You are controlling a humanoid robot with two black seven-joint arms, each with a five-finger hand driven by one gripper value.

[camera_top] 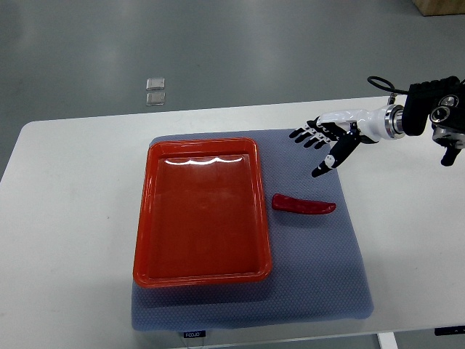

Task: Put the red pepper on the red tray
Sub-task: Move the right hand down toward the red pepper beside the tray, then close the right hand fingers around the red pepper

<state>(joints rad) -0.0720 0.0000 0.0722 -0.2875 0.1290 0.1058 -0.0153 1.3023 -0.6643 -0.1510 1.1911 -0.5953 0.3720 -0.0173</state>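
Note:
A long red pepper (303,206) lies on the grey mat, just right of the red tray (200,270), which holds nothing. My right hand (322,145) comes in from the right edge and hovers above and slightly right of the pepper, apart from it. Its black-tipped fingers (305,135) are spread and hold nothing. The left arm does not show.
A grey-blue mat (320,283) covers the middle of the white table (65,240) under tray and pepper. Two small clear packets (155,90) lie on the floor beyond the table's far edge.

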